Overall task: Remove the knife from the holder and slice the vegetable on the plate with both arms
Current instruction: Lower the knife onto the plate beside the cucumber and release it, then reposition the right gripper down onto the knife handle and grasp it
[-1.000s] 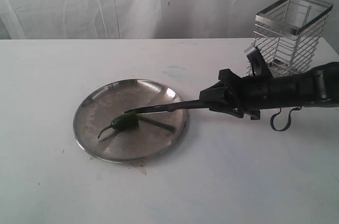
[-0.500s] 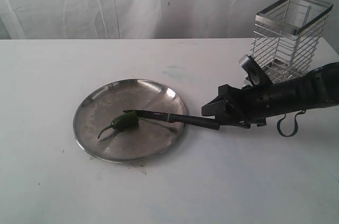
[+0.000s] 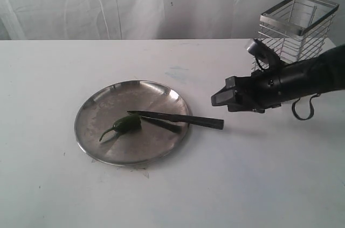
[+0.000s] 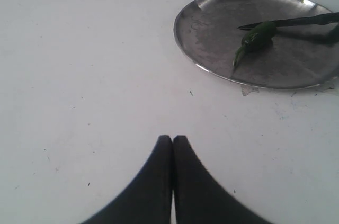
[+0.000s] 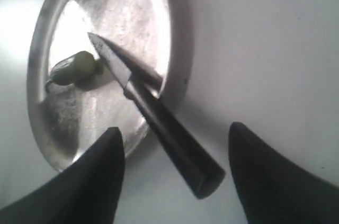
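Observation:
The black knife lies across the rim of the silver plate, its tip beside the green chili and its handle sticking out over the table. My right gripper hovers open just beyond the handle end, holding nothing. In the right wrist view the knife runs between the spread fingers without touching them, with the chili on the plate. My left gripper is shut and empty, over bare table, apart from the plate and chili.
The wire-grid holder stands at the back right, behind the right arm. A white curtain backs the white table.
My right gripper let go of the knife and drew back to the right. The knife dropped to rest on the plate rim. The chili stayed put.

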`<move>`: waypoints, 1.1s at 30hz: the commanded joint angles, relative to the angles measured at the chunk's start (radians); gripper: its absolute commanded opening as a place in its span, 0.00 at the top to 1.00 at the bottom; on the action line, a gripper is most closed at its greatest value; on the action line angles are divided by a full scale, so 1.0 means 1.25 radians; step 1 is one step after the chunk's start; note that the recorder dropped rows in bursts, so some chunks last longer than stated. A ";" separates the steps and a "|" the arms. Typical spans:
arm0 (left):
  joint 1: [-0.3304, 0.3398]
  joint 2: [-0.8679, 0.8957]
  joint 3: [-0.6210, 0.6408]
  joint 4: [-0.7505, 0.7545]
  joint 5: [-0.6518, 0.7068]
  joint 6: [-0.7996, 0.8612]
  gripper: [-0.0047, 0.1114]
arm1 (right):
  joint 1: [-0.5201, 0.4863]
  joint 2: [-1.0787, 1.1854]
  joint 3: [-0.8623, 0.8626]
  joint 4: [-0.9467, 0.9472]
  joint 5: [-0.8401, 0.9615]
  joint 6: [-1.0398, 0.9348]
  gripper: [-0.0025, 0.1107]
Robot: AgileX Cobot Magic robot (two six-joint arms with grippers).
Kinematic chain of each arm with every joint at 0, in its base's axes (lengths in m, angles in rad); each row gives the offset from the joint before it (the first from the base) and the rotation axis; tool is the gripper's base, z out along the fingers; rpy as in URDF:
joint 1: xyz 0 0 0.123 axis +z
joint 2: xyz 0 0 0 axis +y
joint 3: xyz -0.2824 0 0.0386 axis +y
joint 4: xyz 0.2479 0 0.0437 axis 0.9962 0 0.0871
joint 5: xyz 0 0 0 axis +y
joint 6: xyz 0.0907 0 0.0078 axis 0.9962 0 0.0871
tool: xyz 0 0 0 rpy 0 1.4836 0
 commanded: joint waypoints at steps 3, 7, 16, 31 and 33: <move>0.003 -0.003 0.002 -0.005 0.000 0.000 0.96 | 0.000 -0.111 -0.083 -0.208 0.154 0.187 0.53; 0.003 -0.003 0.002 -0.005 0.000 0.000 0.96 | 0.077 -0.130 -0.162 -0.329 0.256 0.320 0.57; 0.003 -0.003 0.002 -0.005 0.000 0.000 0.96 | 0.229 0.027 -0.378 -0.785 0.238 0.469 0.46; 0.003 -0.003 0.002 -0.005 -0.002 0.000 0.96 | 0.230 0.075 -0.391 -0.781 0.107 0.389 0.41; 0.003 -0.003 0.002 -0.005 -0.002 0.000 0.96 | 0.230 0.083 -0.391 -0.772 0.135 0.393 0.41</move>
